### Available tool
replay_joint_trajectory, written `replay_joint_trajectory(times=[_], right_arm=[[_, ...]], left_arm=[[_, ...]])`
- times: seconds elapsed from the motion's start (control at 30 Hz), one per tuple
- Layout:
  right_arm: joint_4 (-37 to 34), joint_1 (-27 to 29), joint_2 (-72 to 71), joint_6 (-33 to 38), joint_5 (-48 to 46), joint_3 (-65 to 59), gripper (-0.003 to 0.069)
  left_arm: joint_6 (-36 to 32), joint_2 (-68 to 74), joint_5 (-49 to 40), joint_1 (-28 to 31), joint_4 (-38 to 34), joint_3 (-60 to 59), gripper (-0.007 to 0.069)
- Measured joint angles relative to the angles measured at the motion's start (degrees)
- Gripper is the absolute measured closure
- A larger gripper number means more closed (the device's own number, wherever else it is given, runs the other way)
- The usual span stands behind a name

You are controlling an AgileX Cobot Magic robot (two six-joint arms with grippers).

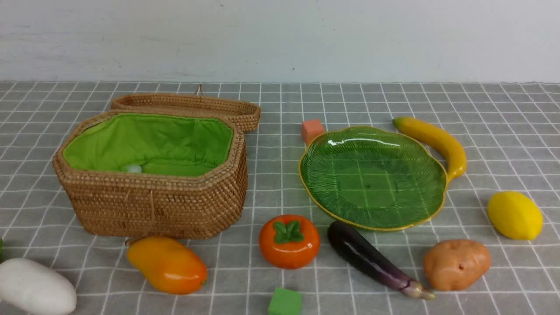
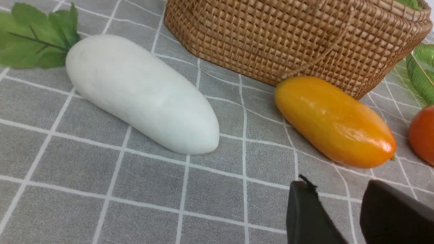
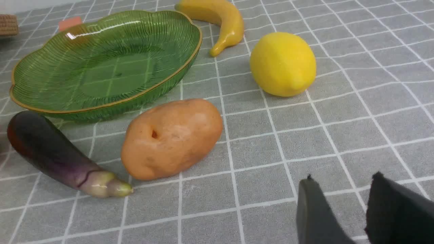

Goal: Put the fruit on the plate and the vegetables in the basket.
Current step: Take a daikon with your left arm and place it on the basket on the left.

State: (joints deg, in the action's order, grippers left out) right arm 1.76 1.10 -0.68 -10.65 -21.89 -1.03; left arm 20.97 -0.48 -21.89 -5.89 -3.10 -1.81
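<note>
The green glass plate (image 1: 372, 175) lies empty at centre right, and the wicker basket (image 1: 153, 201) stands open at left. On the cloth lie the fruit: banana (image 1: 437, 142), lemon (image 1: 515, 215), persimmon (image 1: 288, 240) and mango (image 1: 167, 264). The vegetables lie there too: eggplant (image 1: 372, 259), potato (image 1: 456, 264) and white radish (image 1: 35, 286). My left gripper (image 2: 339, 184) is open and empty, just short of the mango (image 2: 334, 122) and radish (image 2: 142, 93). My right gripper (image 3: 343, 178) is open and empty, near the potato (image 3: 171, 137) and lemon (image 3: 283, 63). Neither gripper shows in the front view.
The basket's lid (image 1: 188, 105) lies folded back behind it, and a small white spot (image 1: 132, 168) shows on the green lining. An orange cube (image 1: 312, 130) sits behind the plate. A green cube (image 1: 285, 302) lies at the front edge. Green leaves (image 2: 34, 37) lie by the radish.
</note>
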Motion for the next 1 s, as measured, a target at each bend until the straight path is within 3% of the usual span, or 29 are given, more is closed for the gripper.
replay_joint_trajectory(times=[0.7,1.0], right_arm=[[0.0,0.0,0.0,0.0,0.0,0.0,0.0419],[0.0,0.0,0.0,0.0,0.0,0.0,0.0419]], left_arm=[[0.29,0.0,2.64,0.0,0.54,0.0,0.0386],[9.85,0.0,14.72,0.0,-12.76,0.0,0.0386]])
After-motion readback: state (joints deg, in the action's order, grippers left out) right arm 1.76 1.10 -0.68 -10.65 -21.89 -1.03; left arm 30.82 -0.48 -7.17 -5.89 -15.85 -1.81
